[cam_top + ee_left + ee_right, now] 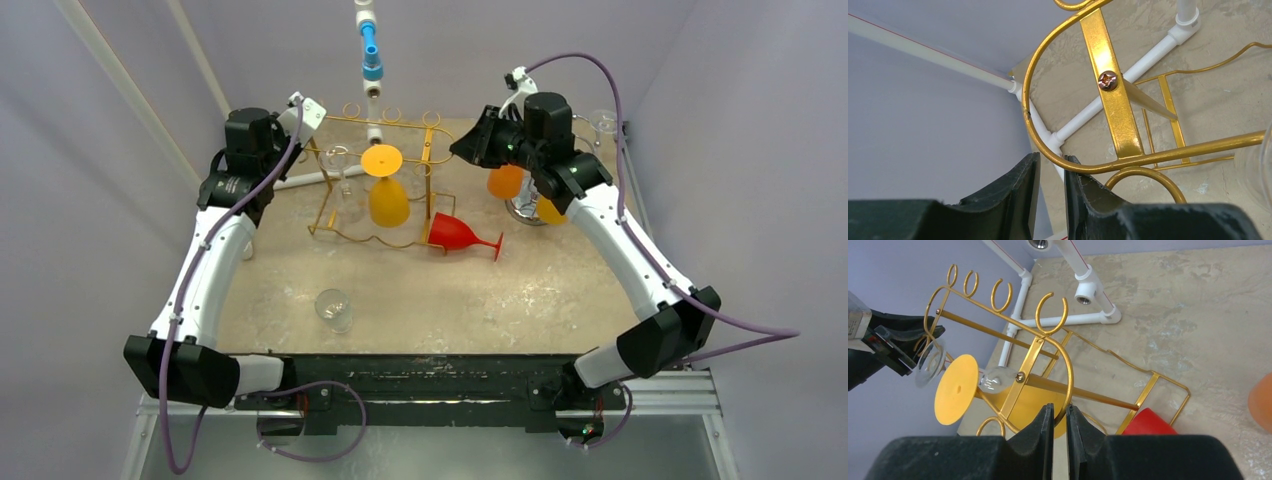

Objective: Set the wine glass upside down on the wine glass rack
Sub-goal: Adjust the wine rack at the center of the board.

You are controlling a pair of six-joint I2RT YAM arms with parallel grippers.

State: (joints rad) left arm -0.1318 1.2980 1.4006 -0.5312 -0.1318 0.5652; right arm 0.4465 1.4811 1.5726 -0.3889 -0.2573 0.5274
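The red glass is lying on its side on the table, about mid-table, just beside the rack's near right corner. Its long axis is running almost left to right: the bowl is pointing left at the rack, and the foot is pointing right and slightly toward the near edge. You are not holding it. It is sitting closer to the near edge than the right gripper and well apart from the left gripper.

Your right gripper is pinching the arc at the rack's right end, its jaws down to a slit. Your left gripper is standing narrow at the rack's left end with a wire loop crossing its fingertips; whether it is gripping is not showing.

A yellow glass is hanging upside down on the rack. A clear glass is standing near the near edge, left of centre.
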